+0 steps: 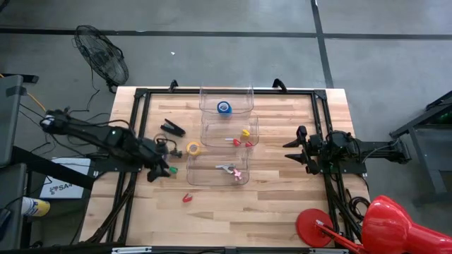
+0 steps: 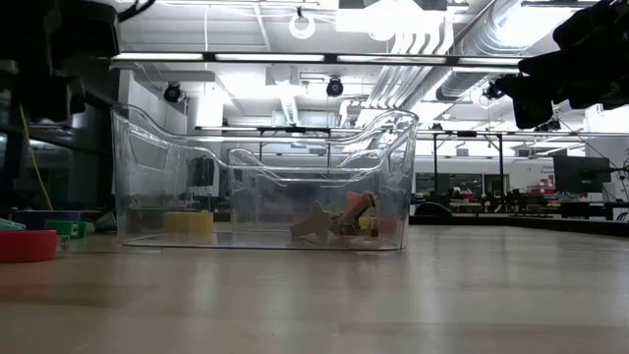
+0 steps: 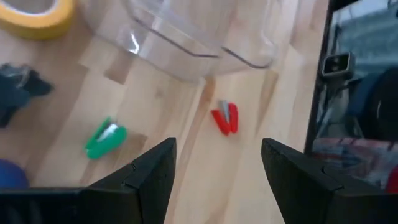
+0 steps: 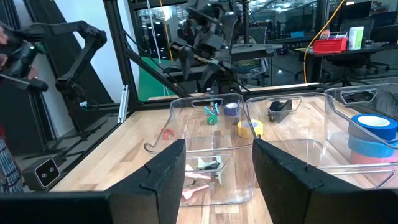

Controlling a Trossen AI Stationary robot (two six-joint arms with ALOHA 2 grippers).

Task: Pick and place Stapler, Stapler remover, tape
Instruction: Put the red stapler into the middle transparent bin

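Two loose removers remain: my left gripper (image 3: 214,168), jaws apart and empty, is still well short of the red stapler remover (image 3: 225,118); light, rigid, best pinched across its body.

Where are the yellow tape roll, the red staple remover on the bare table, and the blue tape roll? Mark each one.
yellow tape roll (image 1: 193,148): high view, on the ring's band.
red staple remover (image 3: 225,118): left wrist view, on its red body.
blue tape roll (image 1: 224,107): high view, on the ring's top edge.
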